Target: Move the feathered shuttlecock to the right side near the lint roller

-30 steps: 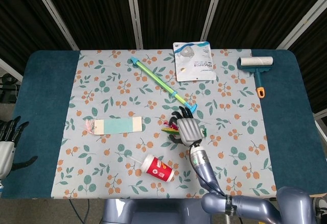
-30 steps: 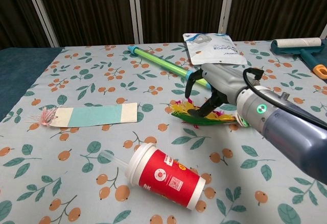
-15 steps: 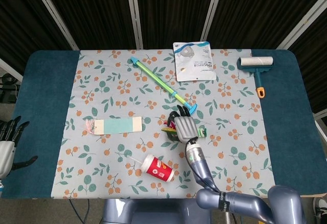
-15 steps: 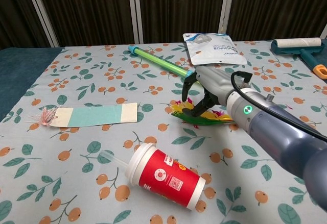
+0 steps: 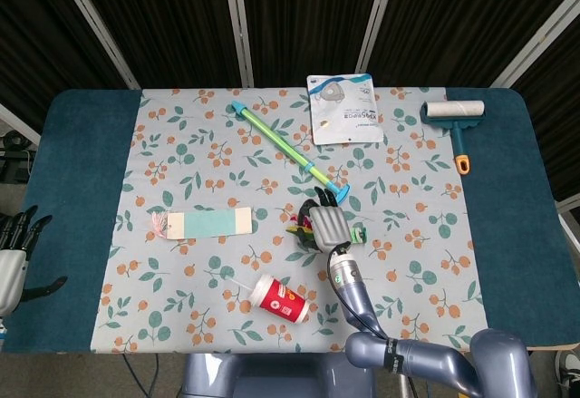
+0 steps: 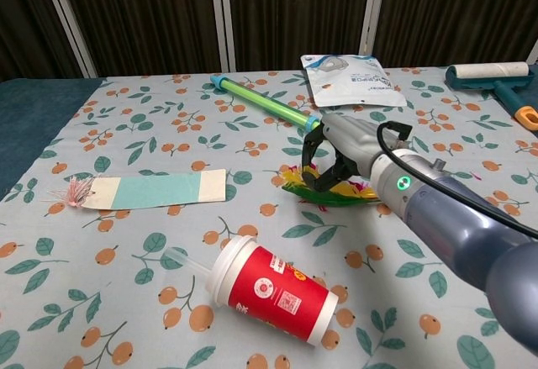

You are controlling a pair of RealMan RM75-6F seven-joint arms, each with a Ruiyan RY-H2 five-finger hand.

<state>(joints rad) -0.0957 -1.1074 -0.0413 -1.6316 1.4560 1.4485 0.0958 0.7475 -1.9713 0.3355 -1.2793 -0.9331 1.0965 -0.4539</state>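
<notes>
1. The feathered shuttlecock point(image 6: 324, 191) is lying on its side near the middle of the table point(image 5: 82, 199), just short of the near end of the green stick point(image 5: 285, 146), well apart from the lint roller point(image 5: 455, 118) at the far right corner.
2. The right robot hand point(image 6: 340, 152) is arching over the shuttlecock, fingers point(image 6: 313, 144) curling down around the coloured feathers. Contact looks likely, but whether a firm grip is formed I cannot tell from either view; the hand covers most of it from above.
3. The left robot hand point(image 5: 13, 251) is hanging off the left table edge, fingers apart, holding nothing.
4. Handling judgement: the shuttlecock is probably very light, with soft, easily bent feathers and a firmer base. Squeezing the feather skirt hard is likely crushing it; a gentle enclosing hold, or a pinch nearer the base, seems safer. Being so light, it could slip or flick away.
5. Also on the table: a red cup point(image 6: 271, 284) tipped over, a bookmark point(image 5: 205, 223), a mask packet point(image 5: 343, 107).
</notes>
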